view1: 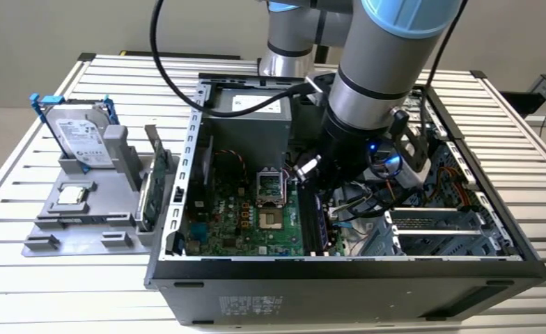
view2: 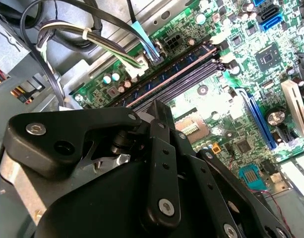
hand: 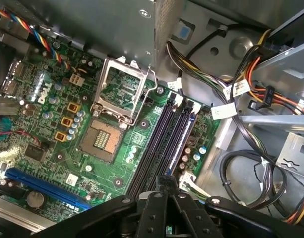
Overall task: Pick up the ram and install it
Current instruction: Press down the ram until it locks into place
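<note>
My gripper (view1: 317, 191) is deep inside the open computer case (view1: 347, 268), low over the motherboard (view1: 245, 216). In both wrist views its black fingers (view2: 159, 148) come together at the tips, so the gripper (view2: 156, 105) (hand: 166, 179) looks shut with nothing between them. It hovers over one end of the long dark and blue memory slots (hand: 164, 136) (view2: 176, 77). The ram is in one of these slots, right under the gripper. Outside the case, on the exterior view's left, is a grey tray (view1: 78, 226), far from the gripper.
The tray holds a silver hard drive in a blue bracket (view1: 78, 136) and a green card (view1: 147, 198). Cable bundles (hand: 241, 89) run beside the slots, and the open processor socket (hand: 104, 136) lies on their other side. The case stands on a slatted metal table (view1: 31, 278).
</note>
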### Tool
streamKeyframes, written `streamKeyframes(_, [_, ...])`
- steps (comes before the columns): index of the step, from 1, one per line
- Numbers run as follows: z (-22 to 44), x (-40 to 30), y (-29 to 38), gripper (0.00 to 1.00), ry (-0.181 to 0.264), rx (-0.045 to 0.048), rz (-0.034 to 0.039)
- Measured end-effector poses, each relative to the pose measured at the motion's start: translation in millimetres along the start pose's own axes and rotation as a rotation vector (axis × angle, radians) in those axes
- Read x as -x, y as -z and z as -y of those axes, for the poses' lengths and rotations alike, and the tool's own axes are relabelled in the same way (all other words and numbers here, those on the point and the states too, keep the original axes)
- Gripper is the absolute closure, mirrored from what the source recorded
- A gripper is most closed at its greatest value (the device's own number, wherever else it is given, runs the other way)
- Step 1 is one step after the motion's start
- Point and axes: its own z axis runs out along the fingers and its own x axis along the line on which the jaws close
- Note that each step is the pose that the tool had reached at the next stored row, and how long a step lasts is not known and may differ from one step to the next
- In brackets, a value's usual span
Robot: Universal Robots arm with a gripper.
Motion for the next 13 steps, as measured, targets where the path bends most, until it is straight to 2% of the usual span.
streamKeyframes(6, [0.0,0.0,0.0,1.0,0.027,0.0008,-0.0007])
streamKeyframes(13, [-0.1,-0.1,-0.1,1.0,0.093,0.002,-0.0026])
